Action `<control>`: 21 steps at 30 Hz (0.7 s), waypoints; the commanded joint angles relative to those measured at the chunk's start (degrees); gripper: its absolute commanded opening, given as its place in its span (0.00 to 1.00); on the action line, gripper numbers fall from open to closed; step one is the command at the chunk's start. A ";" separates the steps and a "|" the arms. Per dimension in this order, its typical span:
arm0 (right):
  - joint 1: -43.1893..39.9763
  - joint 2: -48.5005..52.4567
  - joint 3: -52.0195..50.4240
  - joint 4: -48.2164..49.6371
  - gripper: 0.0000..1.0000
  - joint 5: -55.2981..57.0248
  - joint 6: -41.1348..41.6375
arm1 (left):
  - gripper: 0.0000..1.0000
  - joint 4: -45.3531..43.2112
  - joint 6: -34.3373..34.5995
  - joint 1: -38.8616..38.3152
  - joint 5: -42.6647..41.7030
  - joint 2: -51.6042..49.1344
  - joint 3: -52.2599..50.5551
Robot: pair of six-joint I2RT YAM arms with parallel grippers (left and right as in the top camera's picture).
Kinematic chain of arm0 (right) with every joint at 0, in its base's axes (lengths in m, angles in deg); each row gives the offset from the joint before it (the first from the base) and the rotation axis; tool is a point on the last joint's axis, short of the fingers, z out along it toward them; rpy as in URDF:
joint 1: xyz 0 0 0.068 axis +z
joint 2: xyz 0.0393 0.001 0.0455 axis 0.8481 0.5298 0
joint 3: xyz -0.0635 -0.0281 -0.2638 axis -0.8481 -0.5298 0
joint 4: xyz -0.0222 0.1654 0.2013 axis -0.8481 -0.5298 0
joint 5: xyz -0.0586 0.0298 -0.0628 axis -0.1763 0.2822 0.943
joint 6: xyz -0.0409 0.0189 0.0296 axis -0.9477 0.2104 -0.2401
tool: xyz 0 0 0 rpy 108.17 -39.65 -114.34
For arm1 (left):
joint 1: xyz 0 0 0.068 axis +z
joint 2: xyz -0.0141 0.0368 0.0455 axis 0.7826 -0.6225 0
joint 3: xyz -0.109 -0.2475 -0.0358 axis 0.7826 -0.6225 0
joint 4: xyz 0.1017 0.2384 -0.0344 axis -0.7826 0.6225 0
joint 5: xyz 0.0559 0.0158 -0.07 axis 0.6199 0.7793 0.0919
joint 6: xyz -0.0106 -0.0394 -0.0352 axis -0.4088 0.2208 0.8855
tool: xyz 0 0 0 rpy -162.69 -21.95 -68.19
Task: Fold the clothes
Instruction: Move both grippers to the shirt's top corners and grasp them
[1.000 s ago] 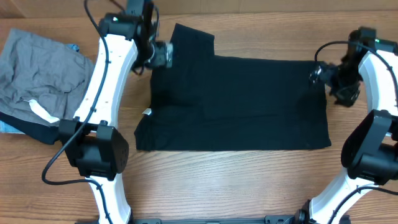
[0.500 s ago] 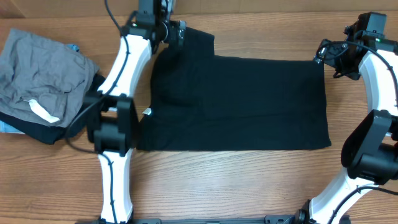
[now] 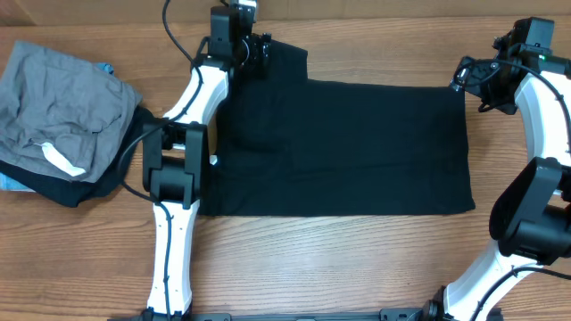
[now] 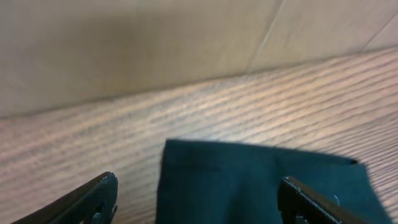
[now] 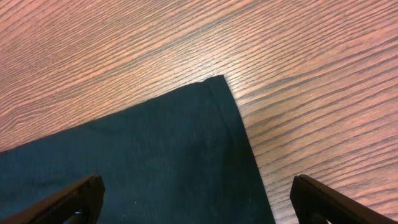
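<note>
The brown wood-grain table (image 3: 339,259) was lit brightly and evenly from above. Folds in the plain black soft-fabric T-shirt (image 3: 357,152) were swallowed by darkness. Beyond that shirt, the left wrist view was blurred; the right wrist view was rendered sharp, reddish.

We see the T-shirt (image 3: 357,152) as soft, matt black cloth with faint creases. The table (image 3: 312,259) is wood, strongly grained, with a slight sheen. The grey garment (image 3: 62,98) is matt, rumpled cloth. The left arm (image 3: 168,259) and right arm (image 3: 546,111) have smooth white shells that look like plastic. The left gripper (image 4: 198,202) has matt black fingers (image 4: 99,198).
</note>
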 commanded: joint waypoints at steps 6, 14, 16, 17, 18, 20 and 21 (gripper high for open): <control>0.15 -0.22 -0.26 0.33 1.00 -0.28 -0.24 | 0.82 -0.04 -0.09 -0.98 2.40 -3.26 0.66; 0.15 -0.22 -0.26 0.31 1.00 -0.28 -0.24 | 0.79 1.49 -3.08 -0.98 4.39 -4.26 0.63; 0.15 -0.22 -0.26 0.33 1.00 -0.28 -0.24 | 0.79 1.84 -3.96 -0.98 4.61 -4.72 0.63; 0.15 -0.22 -0.26 0.31 1.00 -0.31 -0.24 | 0.80 1.81 -4.42 -0.98 4.79 -4.90 0.63; 0.15 -0.22 -0.26 0.31 1.00 -0.28 -0.24 | 0.79 1.88 -4.57 -0.98 4.83 -4.98 0.63; 0.15 -0.22 -0.26 0.31 1.00 -0.31 -0.24 | 0.76 2.32 -4.59 -0.98 4.83 -5.03 0.66; 0.15 -0.22 -0.26 0.31 1.00 -0.28 -0.24 | 0.73 2.56 -4.94 -0.98 4.87 -5.03 0.63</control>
